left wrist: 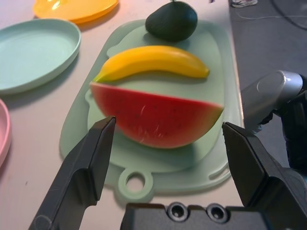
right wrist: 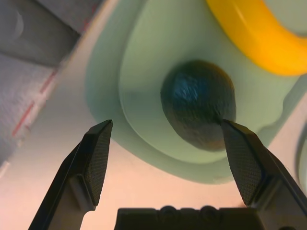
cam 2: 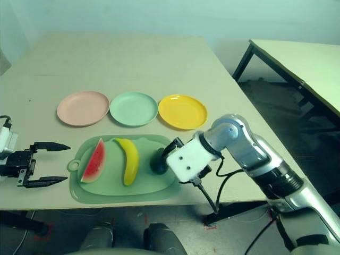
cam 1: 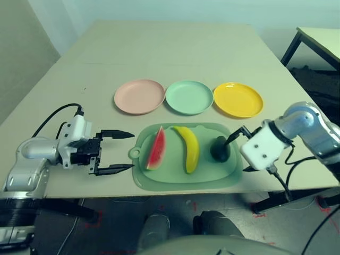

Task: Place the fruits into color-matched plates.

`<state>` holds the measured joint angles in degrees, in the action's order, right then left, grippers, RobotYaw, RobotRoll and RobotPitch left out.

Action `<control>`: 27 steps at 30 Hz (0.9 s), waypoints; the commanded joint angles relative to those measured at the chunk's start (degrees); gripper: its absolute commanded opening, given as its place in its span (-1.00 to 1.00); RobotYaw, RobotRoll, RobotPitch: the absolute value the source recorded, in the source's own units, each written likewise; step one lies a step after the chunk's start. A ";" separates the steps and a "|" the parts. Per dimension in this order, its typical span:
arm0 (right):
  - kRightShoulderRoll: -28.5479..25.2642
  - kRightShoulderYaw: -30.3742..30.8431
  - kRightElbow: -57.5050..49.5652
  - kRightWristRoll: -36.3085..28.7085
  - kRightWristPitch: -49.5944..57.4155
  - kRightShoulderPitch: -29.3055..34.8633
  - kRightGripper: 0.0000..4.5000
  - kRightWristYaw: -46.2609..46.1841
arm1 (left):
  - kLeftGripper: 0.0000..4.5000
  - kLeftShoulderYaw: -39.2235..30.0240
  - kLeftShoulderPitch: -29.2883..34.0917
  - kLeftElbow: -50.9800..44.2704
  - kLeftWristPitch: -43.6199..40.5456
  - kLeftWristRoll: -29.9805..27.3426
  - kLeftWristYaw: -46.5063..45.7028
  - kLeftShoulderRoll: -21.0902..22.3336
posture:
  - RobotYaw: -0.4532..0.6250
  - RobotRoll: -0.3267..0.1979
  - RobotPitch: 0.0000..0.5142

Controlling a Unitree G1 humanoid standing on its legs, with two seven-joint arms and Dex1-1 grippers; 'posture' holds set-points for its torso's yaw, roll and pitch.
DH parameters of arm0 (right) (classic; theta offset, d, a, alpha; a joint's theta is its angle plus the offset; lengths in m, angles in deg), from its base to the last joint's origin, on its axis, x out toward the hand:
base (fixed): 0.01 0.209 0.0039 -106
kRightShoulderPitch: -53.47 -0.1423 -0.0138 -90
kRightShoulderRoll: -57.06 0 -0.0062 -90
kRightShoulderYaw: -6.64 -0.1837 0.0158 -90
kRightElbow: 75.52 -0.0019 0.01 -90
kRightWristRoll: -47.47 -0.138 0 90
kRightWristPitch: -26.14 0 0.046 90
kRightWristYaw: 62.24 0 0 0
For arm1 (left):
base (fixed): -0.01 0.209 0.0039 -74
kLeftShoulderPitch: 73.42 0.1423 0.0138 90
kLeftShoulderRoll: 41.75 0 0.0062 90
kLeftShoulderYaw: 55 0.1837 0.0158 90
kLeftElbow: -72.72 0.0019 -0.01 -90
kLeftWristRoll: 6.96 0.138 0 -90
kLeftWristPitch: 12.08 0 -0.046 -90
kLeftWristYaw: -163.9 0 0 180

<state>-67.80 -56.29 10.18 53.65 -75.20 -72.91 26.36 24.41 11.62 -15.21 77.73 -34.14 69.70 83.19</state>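
Table (cam 1: pixel 175 48): a pale tabletop on which everything is laid out
Mat (cam 1: pixel 207 180): a large rounded green mat with a ring tab, set near the front edge, just in front of the plates; all three fruits are carried on it
Pink plate (cam 1: pixel 139 96): placed at the robot's left end of the row, nothing on it
Green plate (cam 1: pixel 189 97): placed in the middle, just beside the pink one, nothing on it
Yellow plate (cam 1: pixel 238 99): placed at the right end, nothing on it
Left gripper (cam 1: pixel 114 152): held level just left of the mat's tab, fingers spread wide, nothing grasped; the watermelon is framed between them in the left wrist view
Right gripper (right wrist: pixel 168 158): tilted down over the mat's right end, fingers wide apart, nothing gripped
Watermelon wedge (cam 1: pixel 156 149): lying on the mat's left part
Banana (cam 1: pixel 188 149): lying on the mat's middle, between wedge and avocado
Avocado (right wrist: pixel 199 103): resting on the mat's right part, ahead of the right gripper's spread fingers
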 commanded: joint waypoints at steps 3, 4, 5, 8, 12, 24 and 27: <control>0.89 0.89 2.32 1.66 -1.96 -1.95 1.00 1.03 | 0.99 0.70 -0.58 -0.89 -0.77 -0.26 0.58 0.87 | -0.07 0.25 -0.69; 1.40 1.09 2.67 1.89 -2.28 -2.08 1.00 0.88 | 0.99 0.74 -0.65 -0.77 -0.74 -0.17 0.62 0.88 | -0.07 0.25 -0.69; 1.98 1.27 2.98 2.15 -2.55 -2.21 1.00 0.64 | 0.99 0.77 -0.66 -0.71 -0.73 -0.09 0.67 0.90 | -0.07 0.25 -0.68; 3.99 1.76 3.93 3.10 -2.77 -2.61 1.00 -0.09 | 0.99 0.95 -0.65 -0.43 -0.57 0.18 0.76 0.83 | -0.07 0.25 -0.68; 7.15 2.44 6.46 4.64 -3.48 -3.88 1.00 -1.62 | 0.99 1.09 -0.32 -0.49 -0.44 0.53 0.68 0.90 | -0.06 0.25 -0.67; 10.50 3.59 9.16 5.83 -4.06 -3.88 1.00 -2.90 | 0.99 0.11 0.76 -0.38 -0.10 0.65 -0.21 1.82 | -0.02 0.25 -0.63; 10.56 3.82 8.96 5.46 -2.90 -3.40 1.00 -2.57 | 0.99 0.10 1.03 -0.66 0.05 0.72 -0.31 2.10 | -0.02 0.25 -0.63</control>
<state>-57.42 -53.17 19.24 59.06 -78.61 -76.69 23.50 24.74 12.12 -15.15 77.43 -33.84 69.50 84.71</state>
